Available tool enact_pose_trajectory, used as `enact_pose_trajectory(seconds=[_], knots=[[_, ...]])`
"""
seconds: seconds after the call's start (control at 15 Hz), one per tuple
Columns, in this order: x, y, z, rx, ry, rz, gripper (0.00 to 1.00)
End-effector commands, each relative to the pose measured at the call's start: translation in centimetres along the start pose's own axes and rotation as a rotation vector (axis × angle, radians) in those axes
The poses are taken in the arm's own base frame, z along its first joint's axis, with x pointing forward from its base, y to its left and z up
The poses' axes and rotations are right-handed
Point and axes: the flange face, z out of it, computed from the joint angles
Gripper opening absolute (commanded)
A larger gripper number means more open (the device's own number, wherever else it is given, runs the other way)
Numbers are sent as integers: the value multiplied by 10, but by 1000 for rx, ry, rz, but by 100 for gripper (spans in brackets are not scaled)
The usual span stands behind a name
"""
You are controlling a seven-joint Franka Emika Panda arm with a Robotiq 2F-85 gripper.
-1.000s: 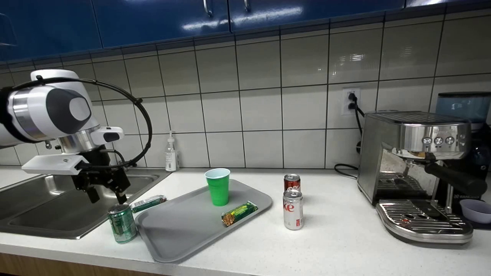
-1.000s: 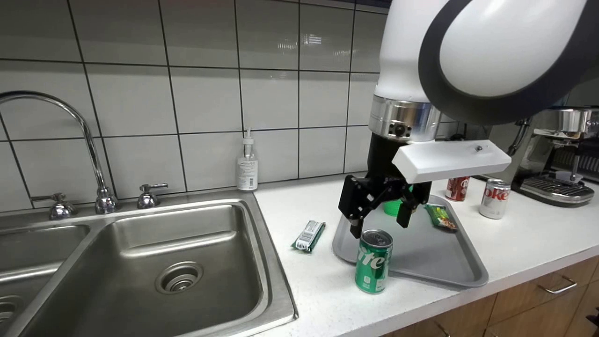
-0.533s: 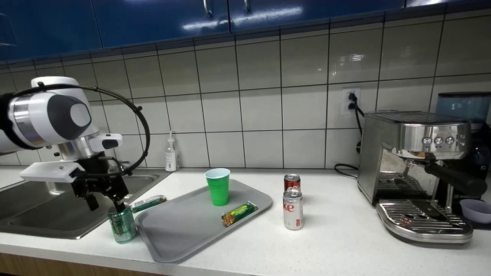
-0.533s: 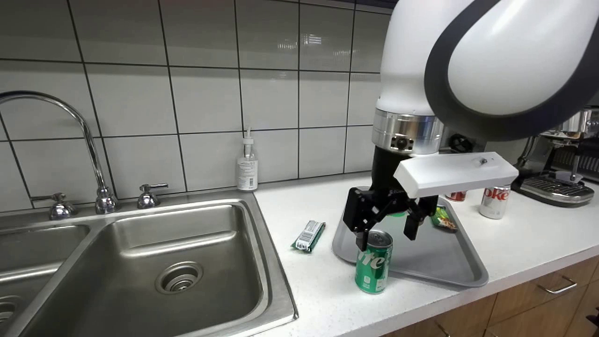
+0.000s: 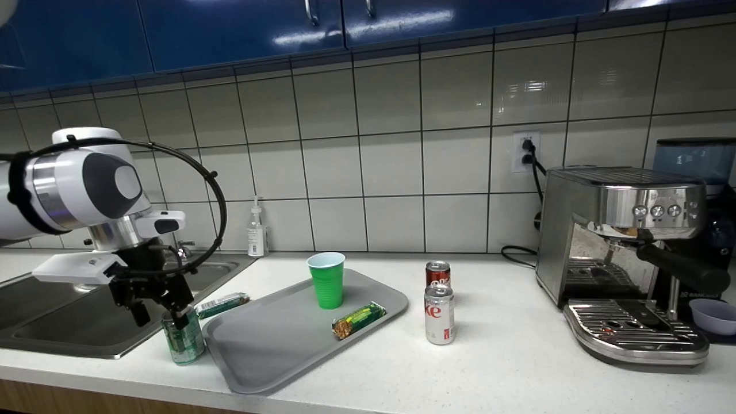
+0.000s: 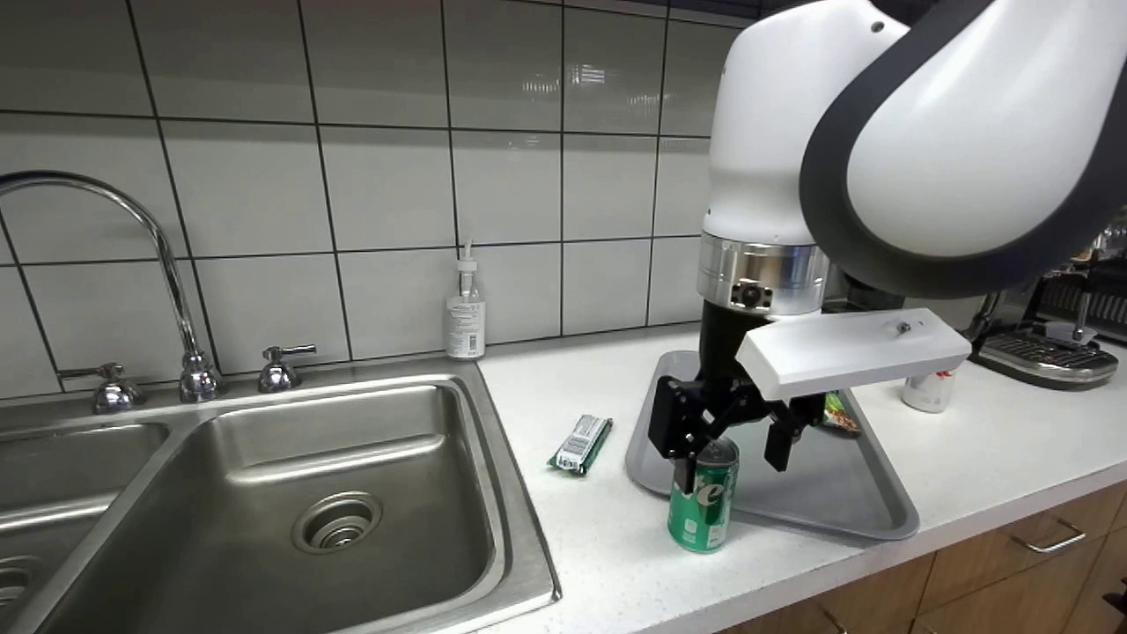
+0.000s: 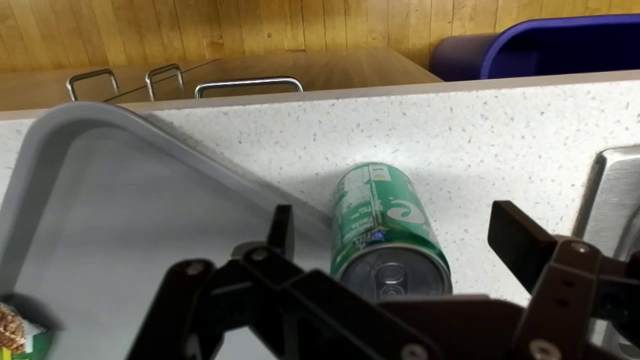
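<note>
On the wrist view I find the pincer (image 7: 392, 230) with its jaws spread wide and gripping nothing; the green can (image 7: 382, 215) stands upright on the counter (image 7: 480, 135), seen between them with a gap on either side, and the grey tray (image 7: 150, 215) lies just beside it. In an exterior view I note a green cup (image 5: 326, 286) upright on the grey tray, a yellow-green packet (image 5: 358, 320) lying near it, and a silver can (image 5: 439, 321) with a red can (image 5: 438, 273) just behind. In an exterior view I record the pincer partly hiding the green can's lettering, a wrapped bar (image 6: 581, 445) flat on the counter between grey tray and sink (image 6: 414, 493), and a pump bottle (image 6: 465, 324) at the sink's back corner
</note>
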Motion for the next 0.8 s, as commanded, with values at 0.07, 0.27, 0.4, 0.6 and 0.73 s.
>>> enact_pose_trajectory(seconds=[0.07, 0.27, 0.4, 0.6, 0.73], knots=[[13, -2, 5, -4, 16, 18, 100], [18, -3, 7, -4, 18, 19, 100], [22, -4, 9, -5, 20, 20, 100], [28, -4, 12, -6, 21, 23, 100], [31, -6, 13, -5, 23, 22, 100]])
